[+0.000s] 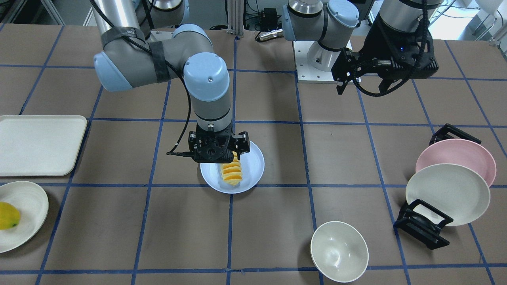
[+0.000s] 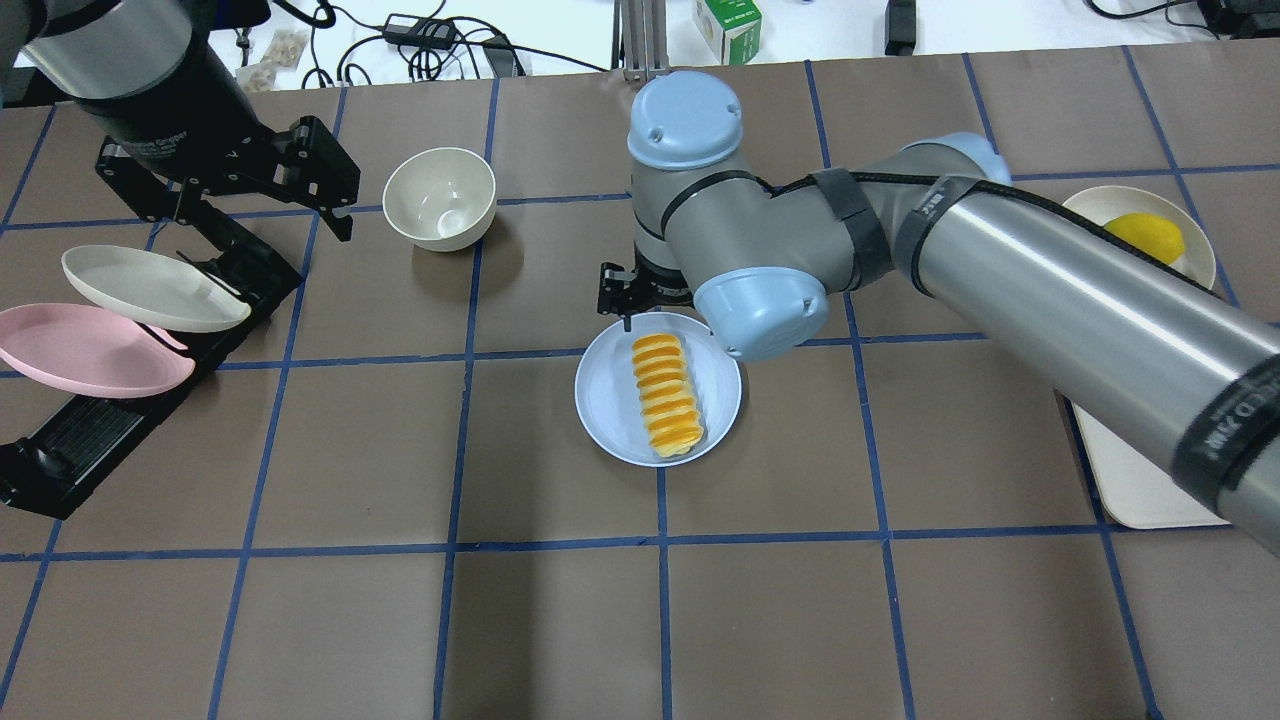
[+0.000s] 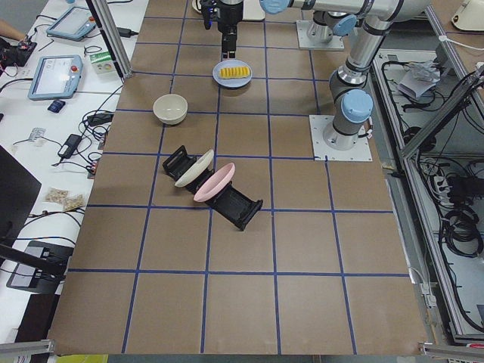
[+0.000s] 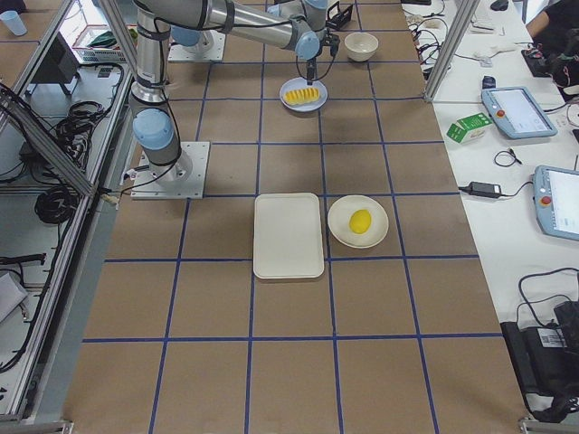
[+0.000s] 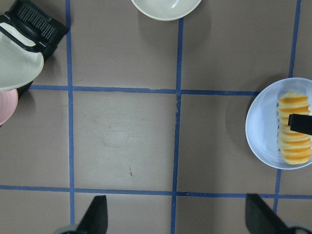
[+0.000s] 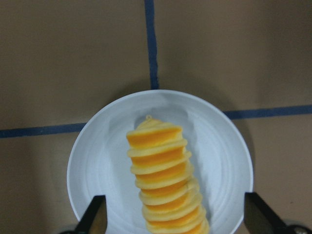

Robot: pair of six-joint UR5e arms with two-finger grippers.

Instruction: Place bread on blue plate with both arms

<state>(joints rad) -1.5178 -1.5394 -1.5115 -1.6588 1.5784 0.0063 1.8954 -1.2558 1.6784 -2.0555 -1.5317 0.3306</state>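
Observation:
The bread, a ridged yellow-orange loaf, lies lengthwise on the blue plate at the table's middle. It also shows in the front view and the right wrist view. My right gripper hangs above the bread with its fingers spread wide, open and empty, not touching it. In the front view its black body hides the plate's upper-left part. My left gripper is open and empty, raised above the table between the dish rack and the plate.
A black dish rack holds a pink plate and a cream plate. A cream bowl stands beyond the blue plate. A cream tray and a white plate with a yellow lemon are on my right side.

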